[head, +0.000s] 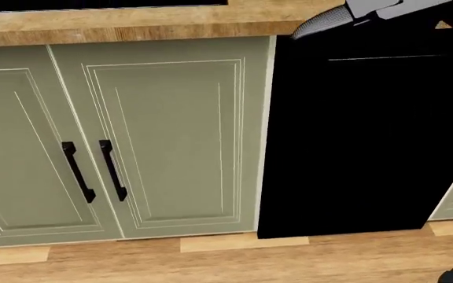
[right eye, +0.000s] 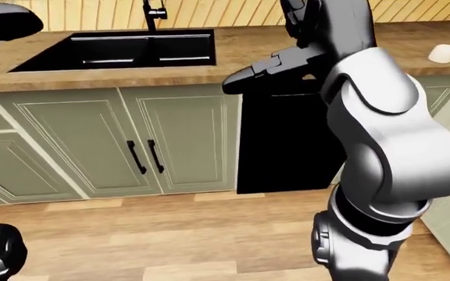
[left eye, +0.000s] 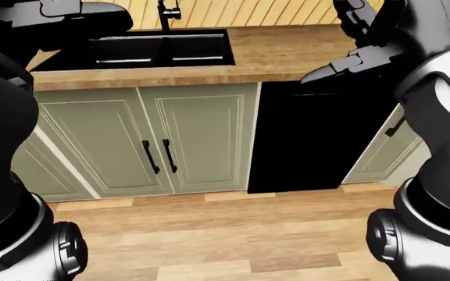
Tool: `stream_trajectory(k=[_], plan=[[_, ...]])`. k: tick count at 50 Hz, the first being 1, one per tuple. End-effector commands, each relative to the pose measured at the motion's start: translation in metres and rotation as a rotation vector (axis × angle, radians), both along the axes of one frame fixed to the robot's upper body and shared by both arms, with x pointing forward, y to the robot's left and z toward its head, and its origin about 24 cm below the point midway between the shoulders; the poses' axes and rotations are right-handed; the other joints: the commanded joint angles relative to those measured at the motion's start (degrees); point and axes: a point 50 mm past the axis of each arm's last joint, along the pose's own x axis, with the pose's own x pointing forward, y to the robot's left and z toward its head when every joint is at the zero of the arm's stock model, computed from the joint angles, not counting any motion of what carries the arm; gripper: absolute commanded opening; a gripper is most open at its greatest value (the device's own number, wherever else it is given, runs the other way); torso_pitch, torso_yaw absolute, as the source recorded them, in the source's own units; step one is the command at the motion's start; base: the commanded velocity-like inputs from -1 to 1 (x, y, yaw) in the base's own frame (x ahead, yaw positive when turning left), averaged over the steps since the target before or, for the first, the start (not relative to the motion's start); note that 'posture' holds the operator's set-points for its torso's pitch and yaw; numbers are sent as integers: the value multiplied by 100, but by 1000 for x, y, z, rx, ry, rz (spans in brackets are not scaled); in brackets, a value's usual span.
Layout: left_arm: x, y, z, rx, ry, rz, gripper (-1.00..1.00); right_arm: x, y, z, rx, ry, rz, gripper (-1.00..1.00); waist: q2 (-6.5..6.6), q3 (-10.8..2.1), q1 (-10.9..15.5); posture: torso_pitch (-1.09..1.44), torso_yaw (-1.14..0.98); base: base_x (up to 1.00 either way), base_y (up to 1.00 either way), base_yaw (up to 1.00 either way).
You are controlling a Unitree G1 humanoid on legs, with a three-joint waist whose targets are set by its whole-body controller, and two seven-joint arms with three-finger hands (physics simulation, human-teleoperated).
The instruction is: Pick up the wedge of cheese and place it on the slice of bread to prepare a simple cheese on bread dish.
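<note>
Neither the cheese wedge nor the bread shows in any view. The right arm (right eye: 381, 134), bulky grey and black, blocks much of the right-eye view. A wooden tabletop (left eye: 287, 52) runs above sage-green panelled cabinet doors (left eye: 202, 137) and a flat black appliance front (left eye: 307, 140). Below lies pale plank floor (left eye: 225, 234). A black sink (left eye: 139, 50) is set in the tabletop. The right hand (left eye: 342, 64) juts out; its fingers' state cannot be told. The left hand (left eye: 92, 14) is cut off; likewise unclear. A small white object (right eye: 444, 53) is too small to identify.

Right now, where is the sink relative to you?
The black sink sits in the wooden counter at upper left of the right-eye view, above the green cabinet doors, left of the black appliance panel.
</note>
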Motion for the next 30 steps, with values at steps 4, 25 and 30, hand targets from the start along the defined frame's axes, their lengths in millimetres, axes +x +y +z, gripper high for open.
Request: stream_trajectory(k=[4,25,30], plan=[[-5,-3,8,10,-49,-9,100,-5,-3,9,9,-51,-19,100,36,-67,-48,0,0,0,-18,0],[-7,-2,9,16,-55,-4,100,-6,-3,10,8,-52,-16,100,-135,-131,-13,0,0,0,-18,0],[-8,-3,8,18,-53,-8,100,-3,0,8,4,-49,-8,100,64,-77,-3,0,0,0,-18,0]])
